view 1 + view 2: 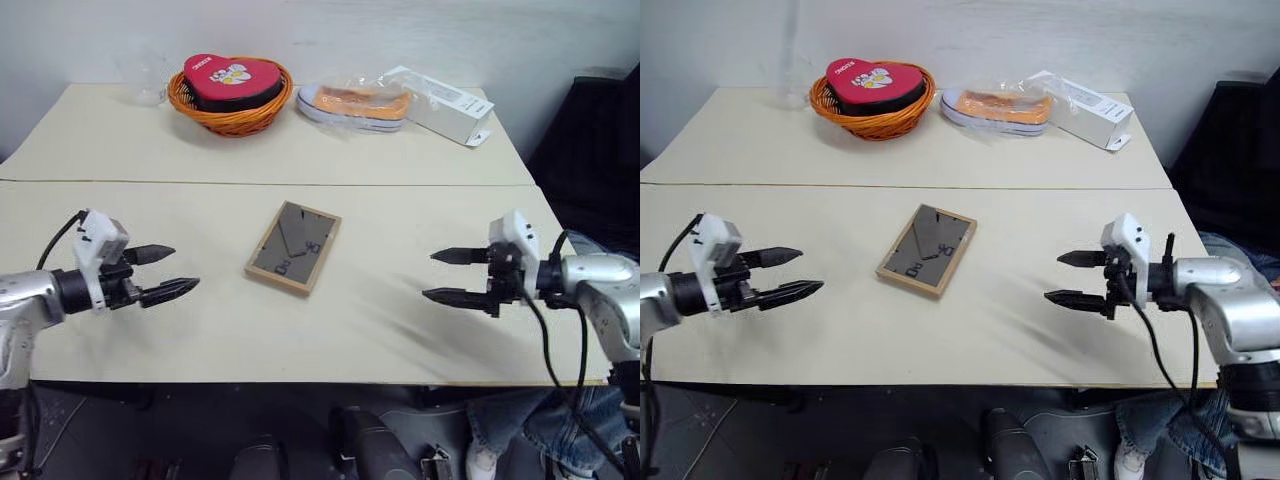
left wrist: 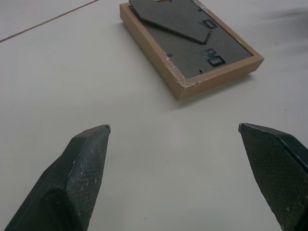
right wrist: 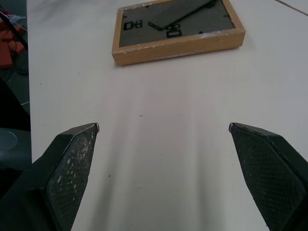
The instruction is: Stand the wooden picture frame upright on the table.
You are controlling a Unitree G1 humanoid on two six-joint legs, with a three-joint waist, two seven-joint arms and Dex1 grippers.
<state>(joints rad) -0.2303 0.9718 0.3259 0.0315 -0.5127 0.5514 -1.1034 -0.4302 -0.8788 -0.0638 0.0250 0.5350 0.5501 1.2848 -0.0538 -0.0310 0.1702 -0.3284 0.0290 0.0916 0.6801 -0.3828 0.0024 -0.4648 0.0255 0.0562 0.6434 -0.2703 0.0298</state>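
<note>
The wooden picture frame (image 1: 294, 247) lies flat in the middle of the table (image 1: 120, 200), dark grey back up, with its stand folded against the back. Its light wood border shows in the left wrist view (image 2: 192, 53) and the right wrist view (image 3: 178, 33). My left gripper (image 1: 165, 273) hovers open to the frame's left, pointing at it, nothing between its fingers. On the frame's other side my right gripper (image 1: 447, 276) is open too and points back toward it. Both stand well apart from the frame.
At the table's far side stand an orange wicker basket (image 1: 231, 112) holding a red heart-shaped box (image 1: 230, 77), an orange shoe (image 1: 356, 104) and a white oblong box (image 1: 440, 102). A seam (image 1: 150, 181) crosses the tabletop behind the frame. The front edge runs nearer to me than both grippers.
</note>
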